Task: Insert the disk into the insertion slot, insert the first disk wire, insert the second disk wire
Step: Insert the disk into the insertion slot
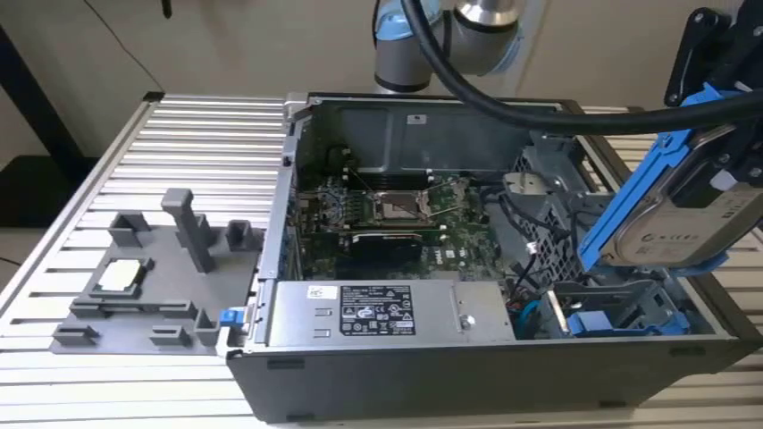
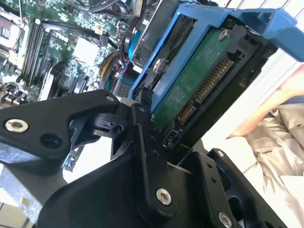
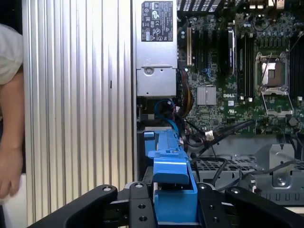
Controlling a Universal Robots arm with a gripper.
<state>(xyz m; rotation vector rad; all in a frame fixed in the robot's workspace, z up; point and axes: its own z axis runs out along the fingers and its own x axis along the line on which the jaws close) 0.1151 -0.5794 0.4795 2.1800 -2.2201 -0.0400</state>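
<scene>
My gripper (image 1: 721, 152) is shut on the disk (image 1: 674, 223), a silver-grey drive with a white label in a bright blue caddy. In the exterior view it hangs tilted, nearly on edge, above the open computer case's front corner on the exterior view's right. Below it lies the insertion slot (image 1: 614, 313), a grey metal bay with blue rails, with nothing in it. The first wrist view has the caddy's blue edge (image 3: 173, 185) between my black fingers (image 3: 137, 204). The second wrist view shows the disk's green circuit board and connector (image 2: 199, 90). A blue cable (image 1: 526, 315) lies beside the slot.
The grey power supply (image 1: 370, 313) with a white sticker sits along the case front, the motherboard (image 1: 394, 210) behind it. A perforated metal cage (image 1: 555, 206) stands behind the slot. A grey fixture (image 1: 155, 268) rests on the ribbed table. A person's arm (image 3: 9, 123) is near the table edge.
</scene>
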